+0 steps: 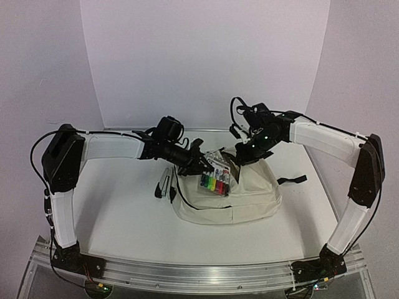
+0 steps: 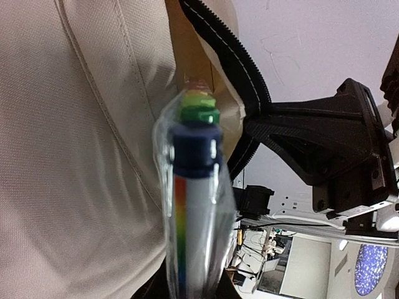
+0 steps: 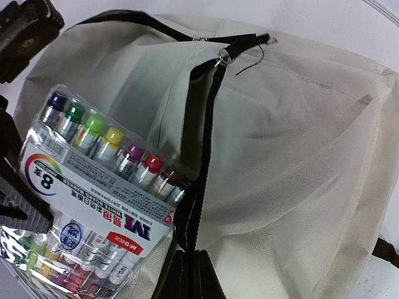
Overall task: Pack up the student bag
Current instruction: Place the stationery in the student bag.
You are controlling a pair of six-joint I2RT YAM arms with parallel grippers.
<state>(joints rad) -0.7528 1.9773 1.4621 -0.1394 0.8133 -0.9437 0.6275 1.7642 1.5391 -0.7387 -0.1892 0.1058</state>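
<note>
Marker pack held at the open mouth of the student bag, with both pincers closed.

At left of centre on the white surface (image 1: 124, 212), a black-and-silver item (image 1: 164, 185) lies just beside the bag's left edge. The left pincer (image 1: 198, 161) reaches in from the left, narrow and clamped on a clear marker pack (image 1: 215, 177) of coloured pens. It holds the pack tilted over the bag's upper left part, with one corner at the parted black zipper (image 3: 206, 124). The cream student bag (image 1: 243, 202) lies flat on the surface just right of centre. The right pincer (image 1: 240, 157) comes from the upper right and is pinched fully closed on the bag's zipper edge, just beside the pack. A black strap (image 1: 293, 180) sticks out at the bag's right side.
</note>
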